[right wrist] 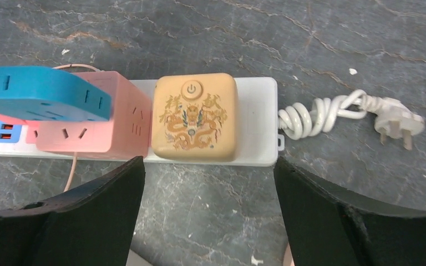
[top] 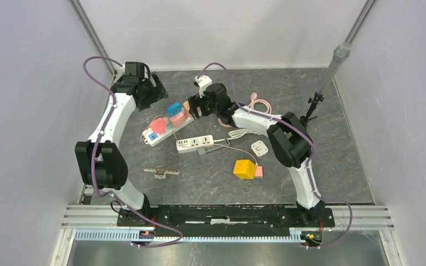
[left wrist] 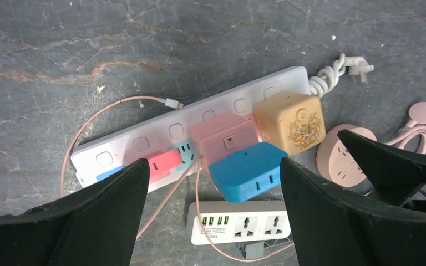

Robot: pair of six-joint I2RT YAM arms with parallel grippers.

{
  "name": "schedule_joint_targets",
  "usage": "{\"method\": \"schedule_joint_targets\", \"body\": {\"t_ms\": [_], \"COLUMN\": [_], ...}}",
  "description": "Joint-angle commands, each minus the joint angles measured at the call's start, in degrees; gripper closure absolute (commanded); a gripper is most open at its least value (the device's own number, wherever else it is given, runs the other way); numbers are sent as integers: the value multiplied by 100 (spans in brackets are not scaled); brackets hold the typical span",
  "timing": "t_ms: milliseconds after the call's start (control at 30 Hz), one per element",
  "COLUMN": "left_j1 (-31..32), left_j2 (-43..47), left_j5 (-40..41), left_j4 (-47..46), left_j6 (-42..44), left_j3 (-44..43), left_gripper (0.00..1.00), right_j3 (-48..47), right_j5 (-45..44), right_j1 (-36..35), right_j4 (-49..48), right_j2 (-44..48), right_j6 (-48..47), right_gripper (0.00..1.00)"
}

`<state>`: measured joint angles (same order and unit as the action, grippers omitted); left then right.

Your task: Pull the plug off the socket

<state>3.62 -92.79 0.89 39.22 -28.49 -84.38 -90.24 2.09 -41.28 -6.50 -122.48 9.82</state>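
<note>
A white power strip [top: 163, 133] lies at the middle left of the table with several plugs in it. In the right wrist view a tan cube plug with a dragon print [right wrist: 194, 116] sits at the strip's [right wrist: 255, 122] cord end. A pink cube [right wrist: 97, 130] with a blue adapter [right wrist: 39, 94] on top stands next to it. My right gripper [right wrist: 209, 163] hangs open just in front of the tan cube, with bare table between its fingers. My left gripper [left wrist: 213, 163] is open above the blue adapter [left wrist: 248, 170] and a red plug [left wrist: 163, 162], holding nothing.
A second white strip with USB ports [top: 195, 143] lies just in front of the first. A yellow cube [top: 244, 169], a white square adapter [top: 259, 148] and a coiled pink cable [top: 260, 104] lie to the right. A flat bar [top: 162, 173] lies near the front. A round pink socket [left wrist: 341, 158] sits by the tan cube.
</note>
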Motion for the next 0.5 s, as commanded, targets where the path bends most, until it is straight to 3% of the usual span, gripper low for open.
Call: {"method": "schedule_joint_targets", "body": {"t_ms": [0, 267, 467], "left_j1": [-182, -353, -578], "left_j2": [-213, -427, -408], "left_j5": [-414, -260, -114], "left_j4": [173, 288, 347], "left_j6": [-280, -421, -415], "left_j3": [-253, -27, 59], "left_gripper": [8, 12, 14], "right_j3": [-683, -774, -909], "right_j5": [91, 131, -298], "right_j1": [-93, -107, -100], "right_j4": [58, -289, -594], "right_j2": [-329, -740, -885], "right_j6": [-217, -323, -548], "right_gripper": [11, 15, 37]}}
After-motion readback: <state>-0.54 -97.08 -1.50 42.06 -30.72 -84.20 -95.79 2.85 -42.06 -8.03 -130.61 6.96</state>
